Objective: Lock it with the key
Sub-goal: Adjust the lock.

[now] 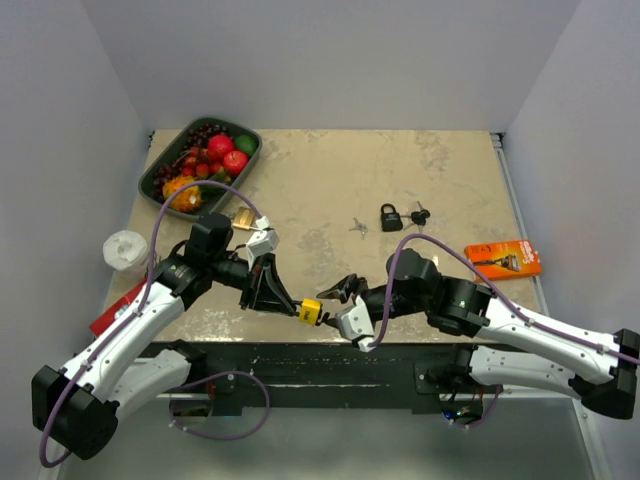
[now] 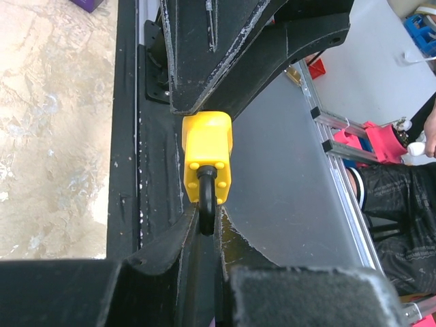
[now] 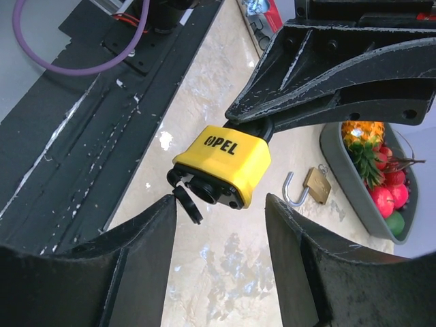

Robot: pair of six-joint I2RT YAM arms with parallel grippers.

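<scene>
A yellow padlock (image 1: pixel 311 312) hangs above the table's near edge. My left gripper (image 1: pixel 292 306) is shut on its black shackle (image 2: pixel 206 197), as the left wrist view (image 2: pixel 204 219) shows. In the right wrist view the padlock (image 3: pixel 225 162) shows its black underside, with the keyhole cover flap (image 3: pixel 186 203) swung open. My right gripper (image 1: pixel 346 298) is open and empty, its jaws just short of the padlock's underside (image 3: pixel 219 203). A small bunch of silver keys (image 1: pixel 357 227) lies mid-table. A black padlock (image 1: pixel 390 217) with a key (image 1: pixel 418 213) lies further right.
A dark tray (image 1: pixel 150 186) of fruit stands at the back left. An open brass padlock (image 1: pixel 243 218) lies by it, also in the right wrist view (image 3: pixel 315 185). An orange package (image 1: pixel 503 259) lies at the right. A white round object (image 1: pixel 125 248) sits at the left edge.
</scene>
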